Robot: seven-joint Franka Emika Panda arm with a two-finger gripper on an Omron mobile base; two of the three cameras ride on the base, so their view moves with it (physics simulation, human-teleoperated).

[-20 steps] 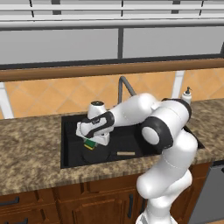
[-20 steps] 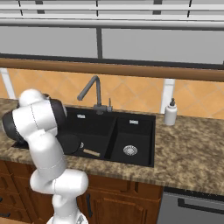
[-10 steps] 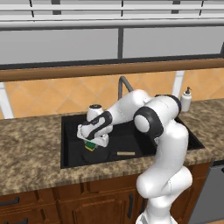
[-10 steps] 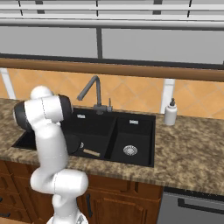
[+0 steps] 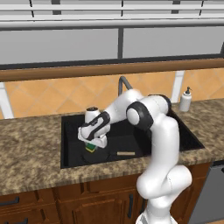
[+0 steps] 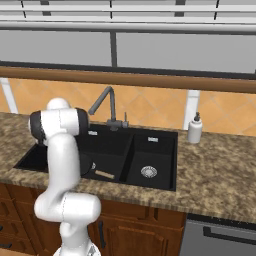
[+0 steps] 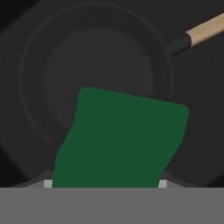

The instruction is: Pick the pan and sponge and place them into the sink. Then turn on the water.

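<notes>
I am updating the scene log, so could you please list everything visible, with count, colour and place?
sink: one, matte black, two basins, set in the counter.
pan: one, black, tan-tipped handle, in the wide basin.
sponge: one, green over yellow, between the gripper's fingers above the pan.
faucet: one, dark grey gooseneck, behind the sink.
soap bottle: one, white, on the counter right of the sink.
counter: one, brown speckled stone.
gripper: one, white, shut on the sponge, low over the wide basin.

The light is soft and even, with hardly any shadows. The sink (image 5: 70,144) looks very dark inside. Everything looks a little blurry and grainy.
</notes>
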